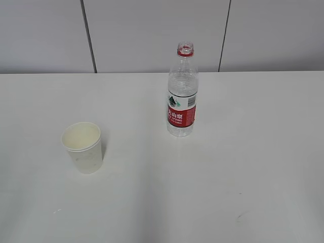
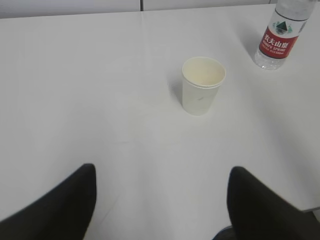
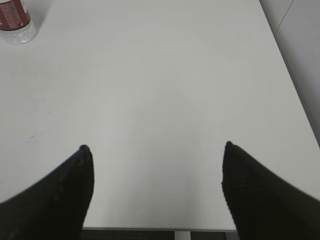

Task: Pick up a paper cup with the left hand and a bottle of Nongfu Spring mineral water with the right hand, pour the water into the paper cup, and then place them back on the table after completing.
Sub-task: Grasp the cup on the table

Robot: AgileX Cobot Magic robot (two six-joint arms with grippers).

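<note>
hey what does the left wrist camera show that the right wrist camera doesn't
Only the left wrist view shows the paper cup, upright and apart from the bottle, and the bottle's label. Only the right wrist view shows the table's right edge and a faint scuff mark. Both show the bottle, the white table and open black gripper fingers at the bottom.

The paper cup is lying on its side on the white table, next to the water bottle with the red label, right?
Not quite. The paper cup stands upright, mouth up, as the exterior view shows. The rest holds: it is on the white table, near the red-labelled water bottle.
</note>
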